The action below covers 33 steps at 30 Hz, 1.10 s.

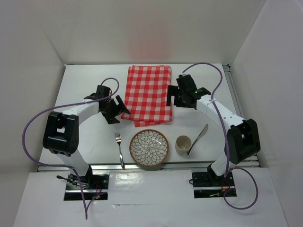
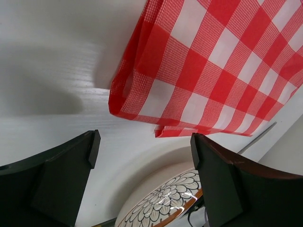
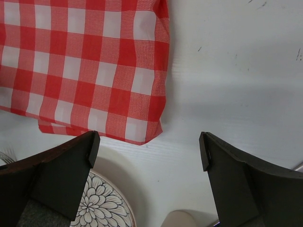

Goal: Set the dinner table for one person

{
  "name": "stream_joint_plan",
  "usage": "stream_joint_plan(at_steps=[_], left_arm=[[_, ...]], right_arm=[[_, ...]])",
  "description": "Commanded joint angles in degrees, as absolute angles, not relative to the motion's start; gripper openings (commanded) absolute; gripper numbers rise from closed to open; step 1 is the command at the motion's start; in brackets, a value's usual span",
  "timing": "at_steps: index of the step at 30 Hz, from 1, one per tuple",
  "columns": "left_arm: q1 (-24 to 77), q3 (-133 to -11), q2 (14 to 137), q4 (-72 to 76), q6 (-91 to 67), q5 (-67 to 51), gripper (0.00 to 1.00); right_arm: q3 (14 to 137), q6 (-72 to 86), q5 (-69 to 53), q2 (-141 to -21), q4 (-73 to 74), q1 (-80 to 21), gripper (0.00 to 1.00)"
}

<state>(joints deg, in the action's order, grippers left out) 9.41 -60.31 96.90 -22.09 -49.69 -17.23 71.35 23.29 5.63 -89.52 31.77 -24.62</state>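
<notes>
The white dinner table (image 1: 80, 85) carries a folded red-and-white checked cloth (image 1: 147, 94) at the back centre. In front of it lies a flower-patterned plate (image 1: 149, 148), with a fork (image 1: 119, 149) to its left, a cream cup (image 1: 182, 144) to its right and a knife (image 1: 199, 138) beyond the cup. My left gripper (image 1: 118, 111) is open and empty beside the cloth's front left corner (image 2: 123, 101). My right gripper (image 1: 182, 100) is open and empty beside the cloth's front right corner (image 3: 151, 132). Both wrist views show the plate (image 2: 165, 203) (image 3: 104, 208) below the fingers.
White walls enclose the table at the back and on both sides. A metal rail (image 1: 142, 165) runs along the near edge and another (image 1: 234, 90) along the right edge. Purple cables (image 1: 28, 127) loop off both arms.
</notes>
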Motion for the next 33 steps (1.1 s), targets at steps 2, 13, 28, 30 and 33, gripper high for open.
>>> stream_joint_plan(at_steps=[2, 13, 28, 30, 33], left_arm=[[9.4, -63.8, 100.7, -20.5, -53.3, -17.8, 0.96], [11.5, -64.3, 103.8, -21.6, -61.6, -12.3, 0.88], [12.0, -75.7, 107.6, -22.9, -60.6, -8.6, 0.0], [12.0, -78.7, 107.6, -24.6, -59.1, -9.3, 0.0], [12.6, -85.9, 107.6, -27.5, -56.5, -10.8, 0.0]], right_arm=[[72.6, 23.4, 6.9, -88.4, 31.6, -25.0, 1.0], [72.6, 23.9, 6.9, -87.9, 32.6, -25.0, 1.0], [59.3, 26.2, -2.4, -82.0, 24.1, -25.0, 1.0], [57.2, 26.2, -4.8, -82.0, 21.5, -25.0, 1.0], [55.3, 26.2, -8.5, -83.2, 17.8, -25.6, 1.0]])
